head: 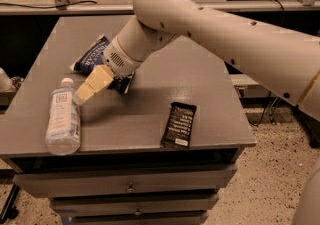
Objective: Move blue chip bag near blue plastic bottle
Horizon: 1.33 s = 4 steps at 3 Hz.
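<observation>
The blue chip bag (91, 57), dark blue crumpled foil with white lettering, lies on the grey table (200, 94) at the back left, its right end hidden behind my wrist. The blue plastic bottle (63, 119), clear with a pale label and white cap, lies on its side near the front left edge. My gripper (86, 93) reaches down and left from the big white arm (225, 34). Its beige tip is just in front of the bag and close to the bottle's cap end.
A flat black rectangular wrapper (179, 125) lies near the table's front edge, right of centre. Drawers (130, 186) sit under the tabletop. A rail and cables run behind the table. The floor is speckled at the right.
</observation>
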### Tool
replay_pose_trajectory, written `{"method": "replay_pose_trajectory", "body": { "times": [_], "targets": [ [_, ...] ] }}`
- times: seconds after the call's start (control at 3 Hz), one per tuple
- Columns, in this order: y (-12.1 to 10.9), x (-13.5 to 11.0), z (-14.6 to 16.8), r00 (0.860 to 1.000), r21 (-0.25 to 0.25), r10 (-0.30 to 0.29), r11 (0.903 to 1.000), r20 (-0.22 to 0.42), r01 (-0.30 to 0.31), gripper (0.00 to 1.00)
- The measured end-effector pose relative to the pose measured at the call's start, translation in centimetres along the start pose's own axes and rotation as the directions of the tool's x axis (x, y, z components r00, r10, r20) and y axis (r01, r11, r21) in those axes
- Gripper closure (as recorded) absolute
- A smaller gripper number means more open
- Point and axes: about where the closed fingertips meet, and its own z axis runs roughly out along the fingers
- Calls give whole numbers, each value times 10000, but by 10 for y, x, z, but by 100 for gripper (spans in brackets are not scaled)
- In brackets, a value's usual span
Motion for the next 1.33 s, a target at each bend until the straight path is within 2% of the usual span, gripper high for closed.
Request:
{"method": "replay_pose_trajectory", "body": {
  "times": [0.33,0.67,1.0,1.33],
  "targets": [
    [14,-10,-6,9999,-543,-150,9984,69,153,0],
    [20,-28,-28,9956,-158,-898,9958,259,902,0],
    [21,-42,-46,9875,438,-1546,9872,322,1531,0],
    [20,-50,-61,9810,864,-1897,9788,417,1856,0]
  ]
}}
